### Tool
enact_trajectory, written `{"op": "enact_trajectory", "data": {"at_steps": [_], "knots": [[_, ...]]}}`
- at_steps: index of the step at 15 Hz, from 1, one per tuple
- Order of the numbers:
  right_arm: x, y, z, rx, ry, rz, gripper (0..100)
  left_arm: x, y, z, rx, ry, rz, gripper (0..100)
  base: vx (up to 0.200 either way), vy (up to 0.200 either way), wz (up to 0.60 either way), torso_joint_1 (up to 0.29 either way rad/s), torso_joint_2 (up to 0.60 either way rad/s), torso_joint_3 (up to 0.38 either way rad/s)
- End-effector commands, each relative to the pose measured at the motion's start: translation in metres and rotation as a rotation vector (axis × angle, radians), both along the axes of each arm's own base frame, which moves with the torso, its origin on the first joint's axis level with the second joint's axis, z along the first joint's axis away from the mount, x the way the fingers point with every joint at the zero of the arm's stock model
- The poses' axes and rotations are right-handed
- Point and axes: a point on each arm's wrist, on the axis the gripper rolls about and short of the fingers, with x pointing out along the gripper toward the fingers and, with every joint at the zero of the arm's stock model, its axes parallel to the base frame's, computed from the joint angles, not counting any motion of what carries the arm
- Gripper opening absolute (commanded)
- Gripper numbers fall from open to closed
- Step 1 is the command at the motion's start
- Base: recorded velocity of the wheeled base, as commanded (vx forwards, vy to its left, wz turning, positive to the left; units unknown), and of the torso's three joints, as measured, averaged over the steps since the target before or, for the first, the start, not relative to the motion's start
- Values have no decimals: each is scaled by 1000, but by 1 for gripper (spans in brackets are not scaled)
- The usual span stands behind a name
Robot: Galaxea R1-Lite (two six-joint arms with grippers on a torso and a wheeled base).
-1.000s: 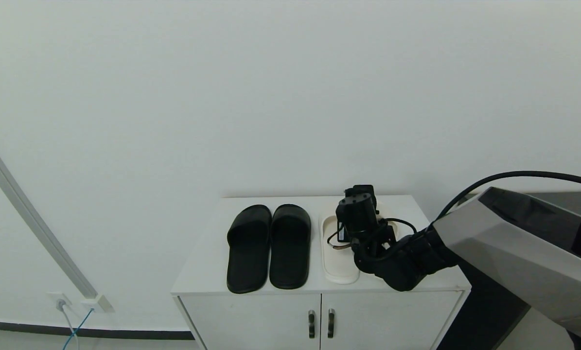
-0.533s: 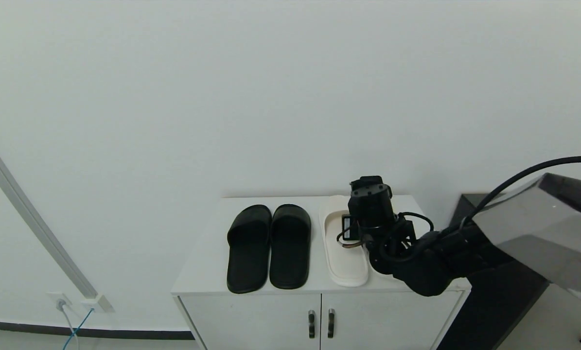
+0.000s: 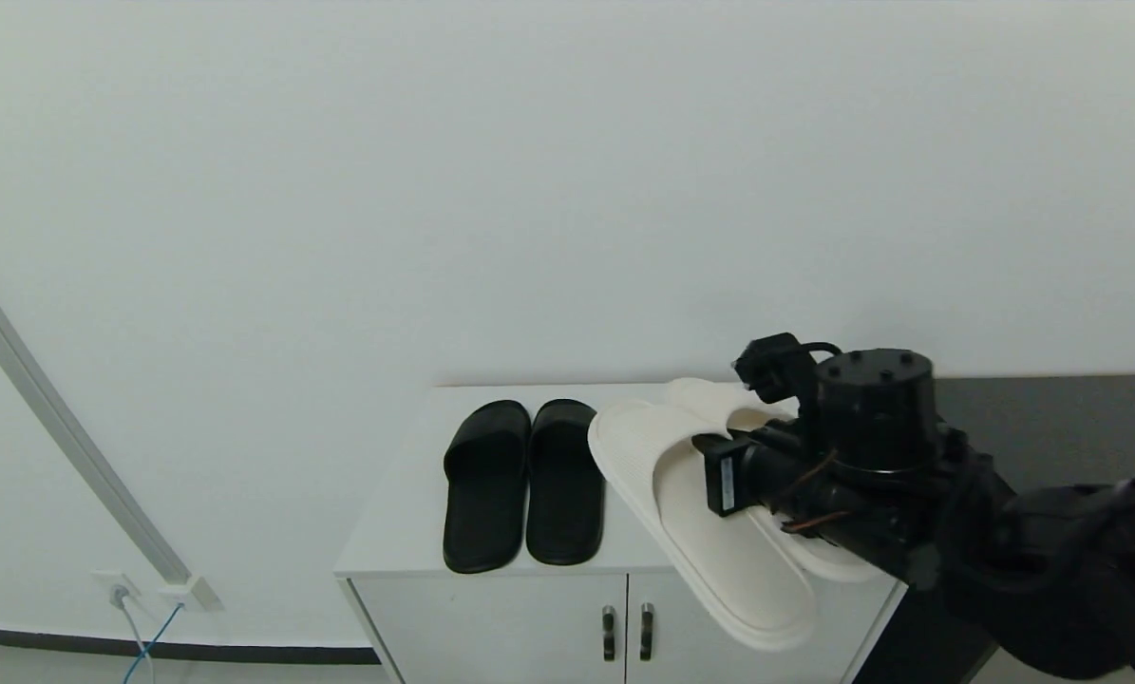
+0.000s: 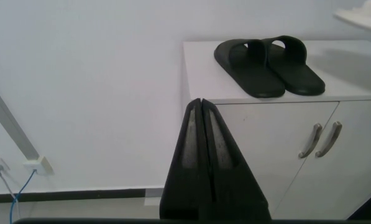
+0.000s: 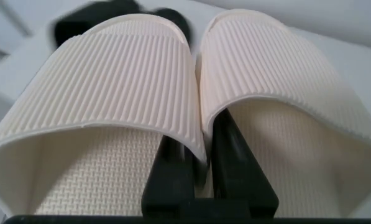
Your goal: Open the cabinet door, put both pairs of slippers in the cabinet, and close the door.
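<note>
White slippers (image 3: 709,551) lifted off cabinet top (image 3: 396,513), right tool (image 5: 204,155) pinching them, left tool (image 4: 201,107) pressed together, doors (image 3: 491,627) shut

Right arm (image 3: 985,541): matte black casing, rounded segments. Cylindrical wrist cap (image 3: 876,380) carries a ring of small screws. Black cable (image 3: 819,346) loops above it; brownish wires (image 3: 814,465) beneath. Left gripper (image 4: 201,102): black tapered fingers, grey inner faces.
</note>
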Motion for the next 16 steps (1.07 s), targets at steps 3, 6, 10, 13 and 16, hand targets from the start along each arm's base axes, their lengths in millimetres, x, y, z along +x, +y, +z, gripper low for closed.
{"op": "enact_trajectory", "data": {"at_steps": [3,6,10,13,16], "knots": [[-45,-34,8,1,-112,226,0,0,0,0,-2,0,2,0,0,0,0,0,0,0],[-45,-34,4,-43,-141,274,0,0,0,0,0,0,0,0,0,0,0,0,0,0],[-42,-31,-1,-60,-135,296,0,0,0,0,0,0,0,0,0,0,0,0,0,0],[-41,-31,-3,-61,-125,290,0,0,0,0,0,0,2,0,-200,0,0,2,1,6],[-41,-30,-6,-66,-116,294,0,0,0,0,-2,0,0,0,-200,0,0,6,2,-2]]}}
